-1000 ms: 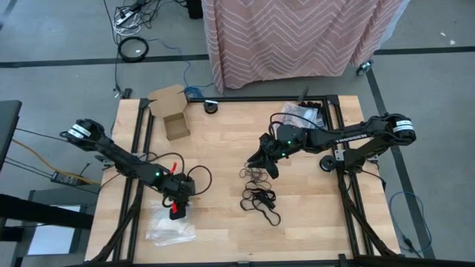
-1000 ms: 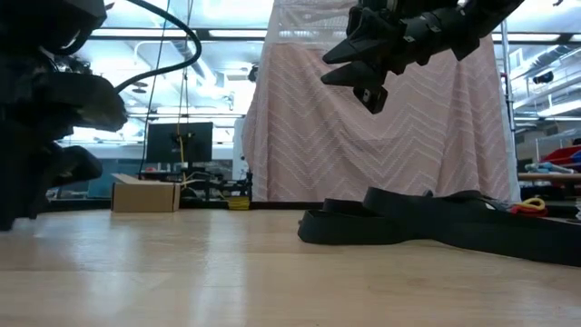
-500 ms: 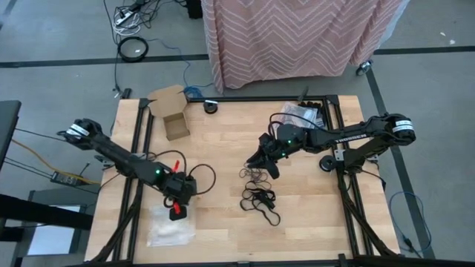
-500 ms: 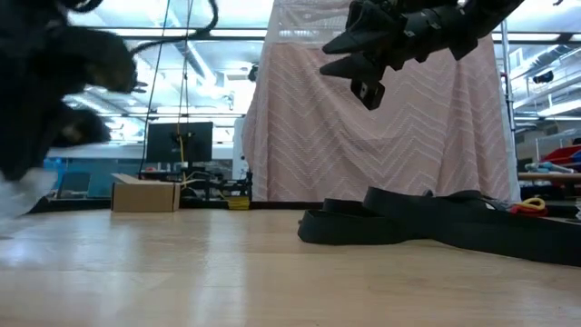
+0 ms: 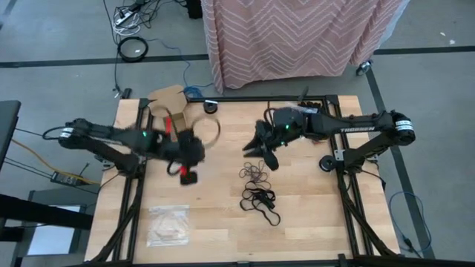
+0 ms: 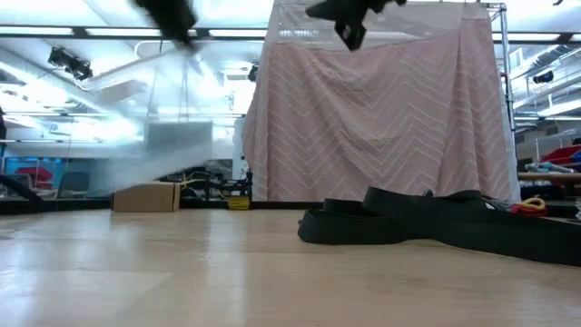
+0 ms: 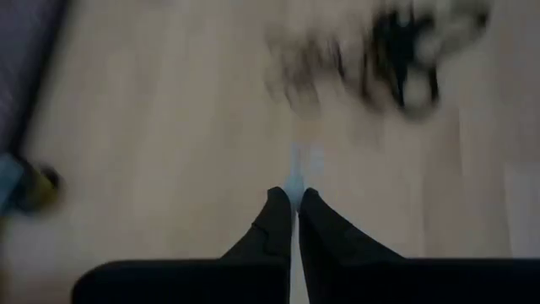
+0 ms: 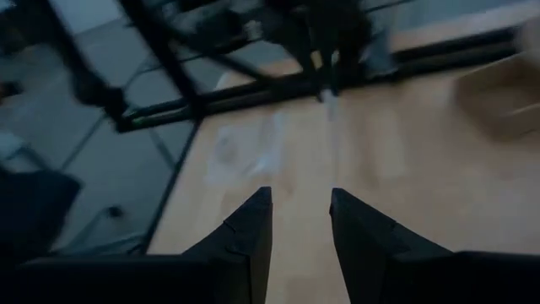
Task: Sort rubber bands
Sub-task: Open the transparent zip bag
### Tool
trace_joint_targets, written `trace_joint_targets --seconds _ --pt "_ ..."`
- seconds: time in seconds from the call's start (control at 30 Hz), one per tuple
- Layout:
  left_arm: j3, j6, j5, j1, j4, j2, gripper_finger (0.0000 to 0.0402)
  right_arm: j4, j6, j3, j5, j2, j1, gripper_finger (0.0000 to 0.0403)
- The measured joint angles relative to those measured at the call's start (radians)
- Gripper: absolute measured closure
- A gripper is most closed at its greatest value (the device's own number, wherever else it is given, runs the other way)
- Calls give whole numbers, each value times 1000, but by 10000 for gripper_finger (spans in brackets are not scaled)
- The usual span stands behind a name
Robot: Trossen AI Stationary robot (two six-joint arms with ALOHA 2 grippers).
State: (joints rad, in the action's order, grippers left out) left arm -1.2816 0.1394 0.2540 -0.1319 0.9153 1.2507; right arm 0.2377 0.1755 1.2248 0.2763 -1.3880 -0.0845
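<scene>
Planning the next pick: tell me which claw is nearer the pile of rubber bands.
Right. The right claw hangs just beyond the rubber bands, almost over the pile's far end. The left claw is farther off, out to the pile's left over bare table.

Left arm extends from the table's left edge toward its middle, motion-blurred, with the left gripper [image 7: 294,205] over the left-centre of the tabletop, fingers pressed together (no gap visible between the tips). Right arm reaches in from the right edge, its right gripper [image 8: 299,207] raised above the table's middle, fingers parted with a clear gap.
</scene>
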Motion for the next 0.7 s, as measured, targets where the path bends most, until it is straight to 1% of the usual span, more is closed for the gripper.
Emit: trace_joint_targets --seconds 0.17,0.3,0.4,0.53,0.7 --pt "-140 -145 -14 115 -113 24 391 122 -95 127 -41 0 -59 280" --pt "-242 -217 -72 173 -120 83 391 172 -136 183 -44 0 -108 262" --pt "-296 -259 -105 191 -139 140 391 183 -136 199 -28 0 -140 246" --pt "-366 -303 -113 197 -169 223 391 182 -121 199 50 0 -167 229" --pt "-448 -346 -110 208 -160 314 391 179 -117 199 66 0 -167 230"
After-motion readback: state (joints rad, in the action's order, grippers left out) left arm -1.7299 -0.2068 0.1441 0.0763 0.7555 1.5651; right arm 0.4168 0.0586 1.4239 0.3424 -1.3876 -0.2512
